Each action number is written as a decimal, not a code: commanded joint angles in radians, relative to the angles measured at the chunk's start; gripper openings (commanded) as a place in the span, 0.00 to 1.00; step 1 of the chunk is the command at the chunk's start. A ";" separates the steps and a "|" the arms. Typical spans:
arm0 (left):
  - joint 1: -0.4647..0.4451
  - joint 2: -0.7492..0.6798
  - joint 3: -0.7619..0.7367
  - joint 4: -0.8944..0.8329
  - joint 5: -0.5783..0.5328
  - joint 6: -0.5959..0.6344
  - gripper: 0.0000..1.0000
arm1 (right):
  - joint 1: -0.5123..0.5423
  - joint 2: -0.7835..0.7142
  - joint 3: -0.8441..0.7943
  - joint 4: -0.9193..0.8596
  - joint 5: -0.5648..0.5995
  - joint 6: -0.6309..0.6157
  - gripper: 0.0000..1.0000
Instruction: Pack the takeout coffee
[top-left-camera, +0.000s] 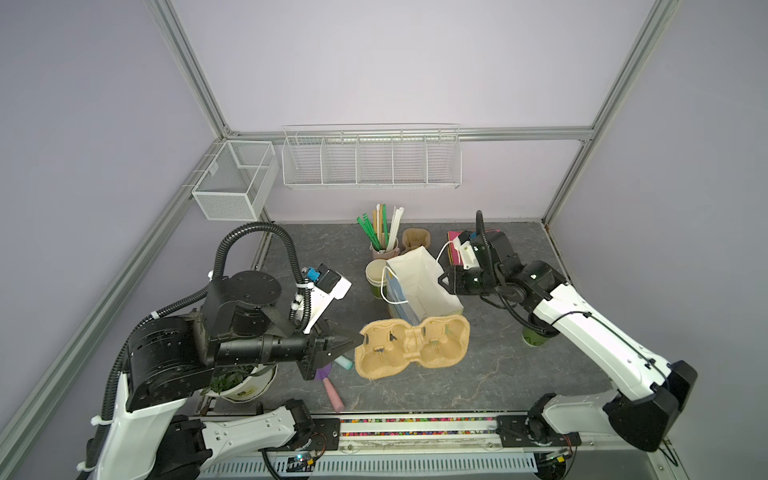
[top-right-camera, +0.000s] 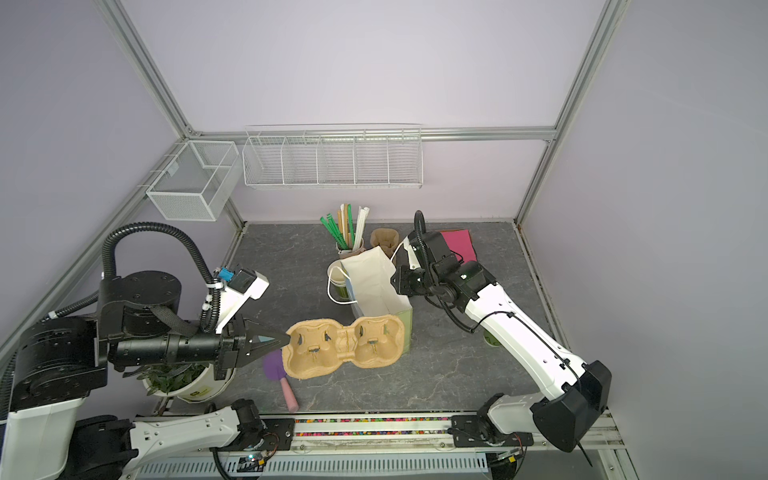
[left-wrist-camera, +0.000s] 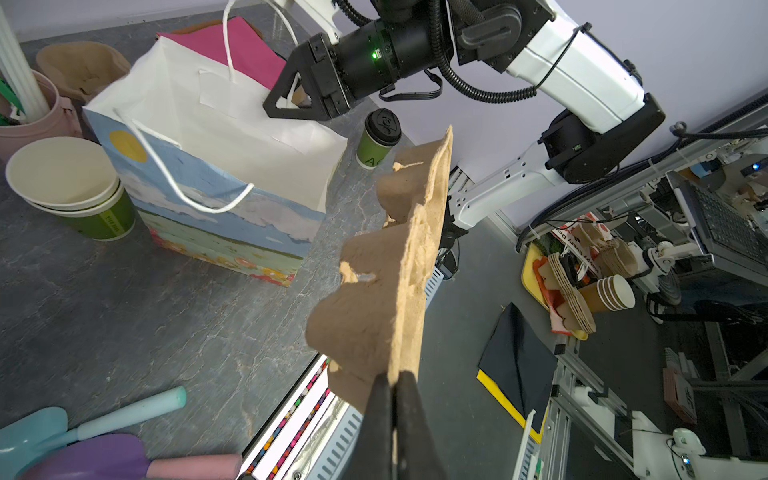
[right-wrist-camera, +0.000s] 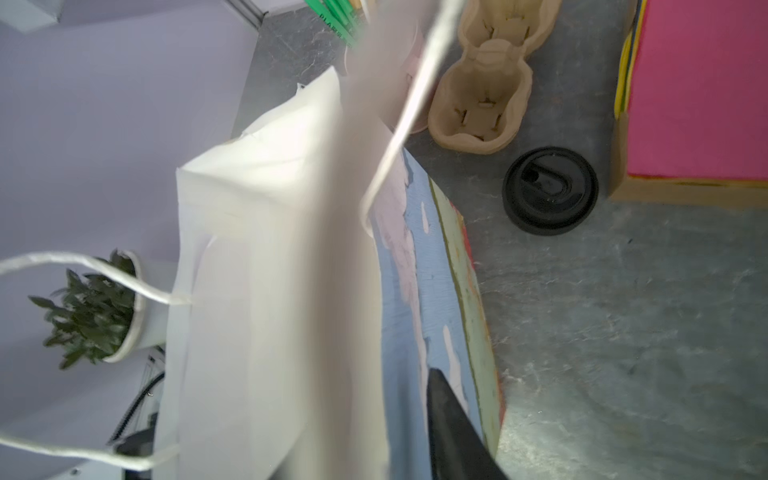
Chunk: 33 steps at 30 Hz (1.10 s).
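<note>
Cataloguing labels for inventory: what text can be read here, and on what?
"PLA": green paper-wrapped straw, rest cut off.
"A", next letter unclear: small green paper cup with black plastic lid.
Too small or blurred: print on stack of lidless green paper cups; sticker on white round plant pot; red-printed paper beyond the table.

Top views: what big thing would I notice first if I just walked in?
Probably the tan cardboard cup carrier at the middle front of the table, pinched at its edge by the left gripper. Right behind it stands a white paper bag, with the right gripper at its rim.
</note>
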 joint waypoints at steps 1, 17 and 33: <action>0.001 0.026 -0.004 -0.004 0.035 0.034 0.00 | -0.005 -0.045 0.012 0.011 -0.003 -0.023 0.62; 0.000 0.270 0.151 -0.003 0.035 0.122 0.00 | -0.009 -0.346 0.021 -0.021 0.307 -0.113 0.93; -0.157 0.783 0.563 -0.109 -0.005 0.252 0.00 | -0.009 -0.791 -0.111 -0.075 0.819 -0.100 0.89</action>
